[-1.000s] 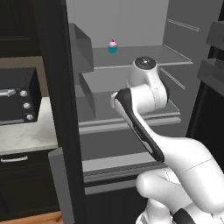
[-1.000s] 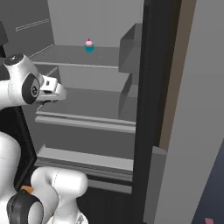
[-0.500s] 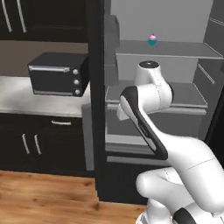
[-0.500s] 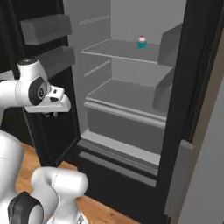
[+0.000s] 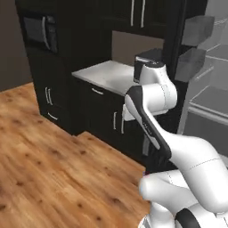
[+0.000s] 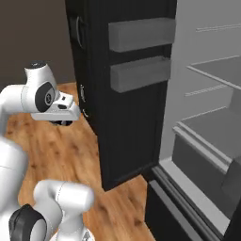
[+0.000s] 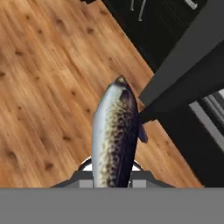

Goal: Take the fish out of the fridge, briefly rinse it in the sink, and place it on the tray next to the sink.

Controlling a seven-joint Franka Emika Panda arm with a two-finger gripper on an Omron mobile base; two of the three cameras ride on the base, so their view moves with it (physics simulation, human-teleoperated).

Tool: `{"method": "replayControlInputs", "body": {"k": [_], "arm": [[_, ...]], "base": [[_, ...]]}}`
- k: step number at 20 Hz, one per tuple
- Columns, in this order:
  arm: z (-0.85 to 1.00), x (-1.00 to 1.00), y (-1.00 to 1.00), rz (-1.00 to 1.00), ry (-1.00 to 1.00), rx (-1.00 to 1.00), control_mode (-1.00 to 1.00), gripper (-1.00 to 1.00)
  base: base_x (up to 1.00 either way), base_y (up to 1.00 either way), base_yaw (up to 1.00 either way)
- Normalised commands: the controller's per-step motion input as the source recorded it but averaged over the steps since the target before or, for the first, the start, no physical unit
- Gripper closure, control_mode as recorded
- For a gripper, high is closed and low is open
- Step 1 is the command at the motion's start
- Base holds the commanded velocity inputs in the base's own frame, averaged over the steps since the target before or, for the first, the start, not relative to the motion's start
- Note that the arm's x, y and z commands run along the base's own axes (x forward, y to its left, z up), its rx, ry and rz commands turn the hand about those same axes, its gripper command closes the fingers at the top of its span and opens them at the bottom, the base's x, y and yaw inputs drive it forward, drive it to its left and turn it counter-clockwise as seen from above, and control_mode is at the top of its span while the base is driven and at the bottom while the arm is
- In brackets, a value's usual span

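— Gripper (image 7: 111, 175) status? It was clamped on the fish (image 7: 114, 135), which pointed away from its 2 fingers above wood floor (image 7: 43, 87).

— And the fridge (image 6: 141, 94)? Open, just beside the hand.

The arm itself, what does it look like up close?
The arm is made of glossy white rounded segments with dark bands and round dark caps at the joints. A grey disc marks one joint. Its tool is a small white block with dark underside.
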Motion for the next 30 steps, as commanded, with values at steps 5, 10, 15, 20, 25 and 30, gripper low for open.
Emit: {"method": "replayControlInputs", "body": {"k": [5,10,15,20,25,30], "arm": [[0.0,0.0,0.0,0.0,0.0,0.0,1.0,1.0],[0.0,0.0,0.0,0.0,0.0,0.0,1.0,1.0],[0.0,0.0,0.0,0.0,0.0,0.0,1.0,1.0],[0.0,0.0,0.0,0.0,0.0,0.0,1.0,1.0],[0.0,0.0,0.0,0.0,0.0,0.0,1.0,1.0],[0.0,0.0,0.0,0.0,0.0,0.0,1.0,1.0]], "base": [[0.0,0.0,1.0],[0.0,0.0,1.0],[0.0,0.0,1.0],[0.04,0.0,0.97],[0.08,0.0,0.96],[0.51,0.0,0.8]]}}
